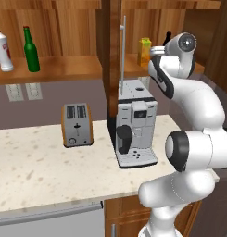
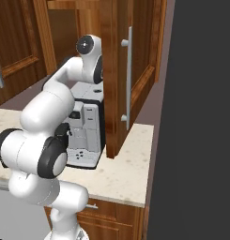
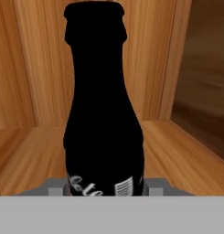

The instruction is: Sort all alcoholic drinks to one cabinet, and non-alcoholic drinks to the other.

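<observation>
While the pincer (image 3: pixel 106 189) grips the cola (image 3: pixel 104 105) inside the right cabinet beside the carton (image 1: pixel 144 52), both alcohol bottles (image 1: pixel 3 48) (image 1: pixel 30 50) already stand far left, leaving only release.

Premises are a domestic kitchen, rendered rather than photographed. Evidence: a pale speckled stone counter (image 1: pixel 36 162) carrying a toaster (image 1: pixel 77 125) and a coffee machine (image 1: pixel 135 129), with wooden wall cabinets (image 1: pixel 64 28) above, doors standing open, and wooden base cabinets (image 2: pixel 116 220) beneath. Two wall sockets (image 1: pixel 23 91) sit on the grey backsplash, drinks stand on the cabinet shelf (image 1: pixel 59 67), and a tall dark appliance panel (image 2: pixel 201 117) adjoins the counter's end.
</observation>
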